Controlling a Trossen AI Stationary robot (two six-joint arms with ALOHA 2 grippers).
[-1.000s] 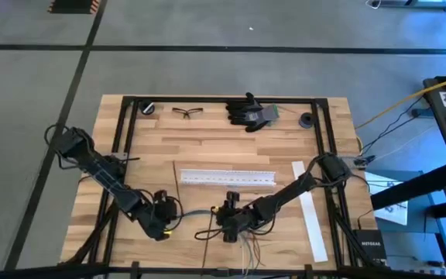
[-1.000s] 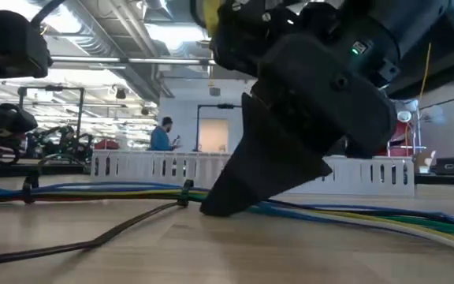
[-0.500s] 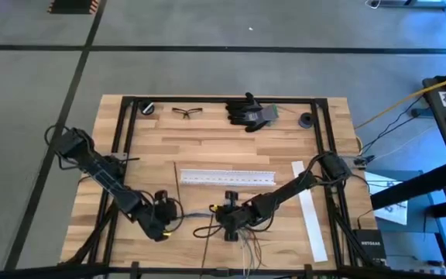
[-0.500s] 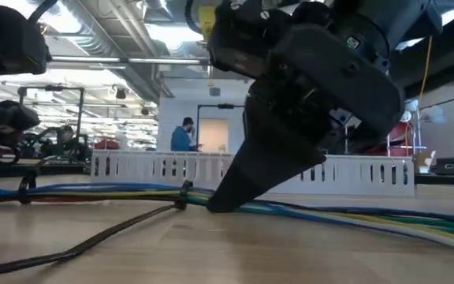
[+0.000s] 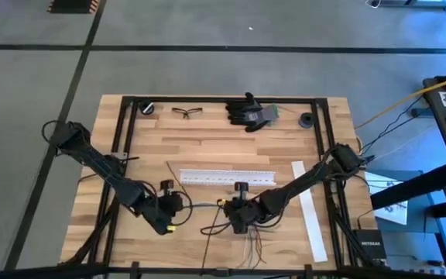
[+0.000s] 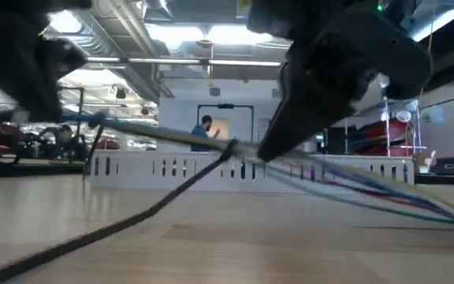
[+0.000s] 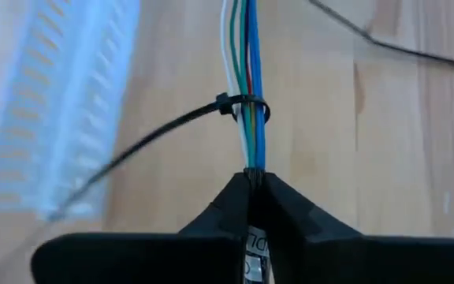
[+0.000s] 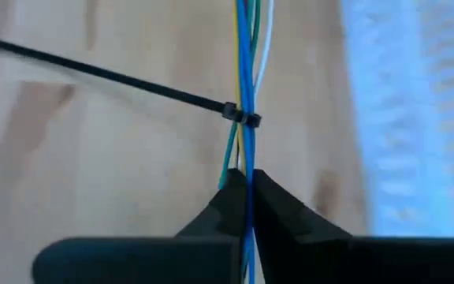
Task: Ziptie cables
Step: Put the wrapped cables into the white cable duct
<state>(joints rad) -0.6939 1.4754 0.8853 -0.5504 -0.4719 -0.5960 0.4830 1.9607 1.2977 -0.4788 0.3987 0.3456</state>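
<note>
Wooden table (image 5: pixel 207 139) with a black frame along its edges. At the far edge: safety glasses (image 5: pixel 186 111), a pair of dark gloves (image 5: pixel 249 111), and 2 small round black items, 1 toward the left corner (image 5: pixel 147 108) and 1 toward the right (image 5: pixel 307 119). Mid-table: a long white perforated strip (image 5: pixel 227 177) lying crosswise; a 2nd white strip (image 5: pixel 309 211) runs lengthwise near the right edge. Grey floor (image 5: pixel 207 39) crossed by dark lines. In the low view, a person (image 6: pixel 204 131) stands in the room beyond the table.

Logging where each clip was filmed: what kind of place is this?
Probably an industrial workshop or lab: exposed ceiling ducts, a wooden workbench on a taped concrete floor, safety glasses and work gloves.
</note>
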